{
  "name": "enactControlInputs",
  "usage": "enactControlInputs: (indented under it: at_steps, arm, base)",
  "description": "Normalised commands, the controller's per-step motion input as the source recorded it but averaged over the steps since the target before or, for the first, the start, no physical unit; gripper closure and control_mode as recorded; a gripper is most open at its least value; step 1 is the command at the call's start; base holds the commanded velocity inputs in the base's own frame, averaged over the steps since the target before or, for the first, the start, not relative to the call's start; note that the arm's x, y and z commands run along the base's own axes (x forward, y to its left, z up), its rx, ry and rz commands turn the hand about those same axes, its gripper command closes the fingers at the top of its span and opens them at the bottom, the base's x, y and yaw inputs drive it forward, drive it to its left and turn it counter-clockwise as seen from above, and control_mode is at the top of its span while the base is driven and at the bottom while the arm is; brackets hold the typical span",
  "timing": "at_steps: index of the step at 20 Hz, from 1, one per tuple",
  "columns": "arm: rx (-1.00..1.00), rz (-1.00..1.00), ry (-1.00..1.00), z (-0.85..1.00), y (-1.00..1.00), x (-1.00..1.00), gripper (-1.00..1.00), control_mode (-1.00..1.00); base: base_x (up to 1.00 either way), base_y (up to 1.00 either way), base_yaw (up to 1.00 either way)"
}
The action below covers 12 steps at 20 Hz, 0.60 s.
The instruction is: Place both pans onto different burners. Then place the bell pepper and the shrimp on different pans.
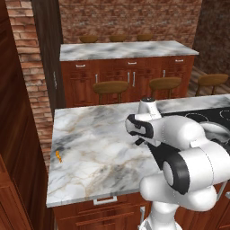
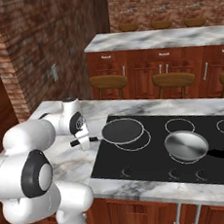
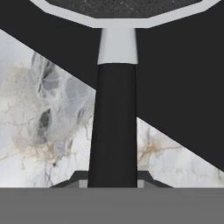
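My gripper [image 2: 82, 140] is shut on the long black handle [image 3: 113, 127] of the black pan [image 2: 122, 131]. That pan lies over the left burner [image 2: 139, 143] of the black cooktop [image 2: 159, 167], slightly off the white ring; I cannot tell whether it rests or hovers. In the hand view the handle runs up the middle to the pan's rim. The steel pan [image 2: 186, 145] sits on the cooktop's middle, its dark handle pointing right. The tiny orange shrimp [image 1: 58, 156] lies near the left edge of the marble counter [image 1: 94, 152]. The bell pepper is out of view.
More burner rings [image 2: 180, 125] lie behind and to the right of the steel pan. Wooden stools [image 2: 108, 81] stand beyond the counter, in front of a second marble counter [image 2: 165, 37]. A brick wall [image 2: 24, 49] rises at the left.
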Motion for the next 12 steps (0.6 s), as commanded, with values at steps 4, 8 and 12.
enactControlInputs:
  at_steps: [4, 8, 12]
  arm:
    - [0.0, 0.0, 0.05, 0.0, -0.17, 0.0, 1.0, -1.0]
    - [0.0, -0.02, 0.01, -0.05, -0.19, 0.0, 1.0, -1.0]
    - [0.0, -0.02, 0.0, -0.18, -0.06, 0.0, 1.0, -1.0]
  base:
    - [0.0, 0.0, 0.0]
    - [0.0, 0.0, 0.0]
    - [0.0, 0.0, 0.0]
